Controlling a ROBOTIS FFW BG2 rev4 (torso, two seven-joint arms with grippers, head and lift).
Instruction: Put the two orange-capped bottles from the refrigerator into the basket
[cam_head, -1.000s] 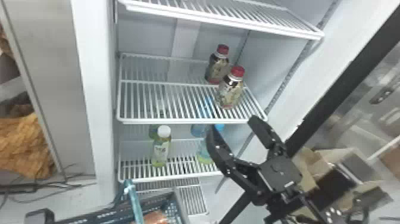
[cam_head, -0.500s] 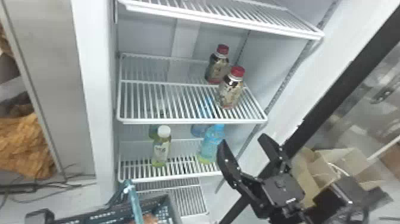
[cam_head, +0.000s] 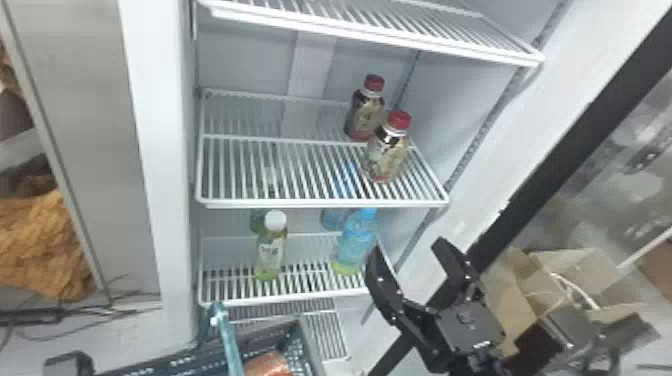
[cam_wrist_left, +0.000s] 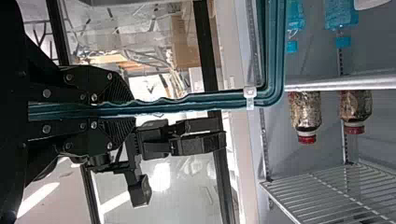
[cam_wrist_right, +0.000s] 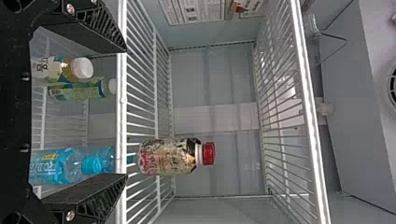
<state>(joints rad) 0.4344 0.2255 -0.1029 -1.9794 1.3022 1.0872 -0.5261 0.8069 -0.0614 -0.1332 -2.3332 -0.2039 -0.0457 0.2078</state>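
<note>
Black and wide apart, the two fingers of my right gripper (cam_head: 411, 250) hang in the head view by the right front corner of the wire lower shelf (cam_head: 280, 301). Two red-capped bottles with patterned brown sleeves stand upright on the wire middle shelf (cam_head: 320, 203), one front (cam_head: 387, 150), one behind (cam_head: 367, 112). Below them I see a pale-blue bottle (cam_head: 356, 240) and a white-capped green bottle (cam_head: 272, 250). Low down is the dark teal plastic basket (cam_head: 306, 342), something orange inside it.

From my left wrist, my left gripper (cam_wrist_left: 133, 108) has its fingers clamped on the basket's teal handle (cam_wrist_left: 201, 100).

From my right wrist, those right fingers stand well apart with nothing between them gripped; the front red-capped bottle is beyond their tips, touching neither.
</note>
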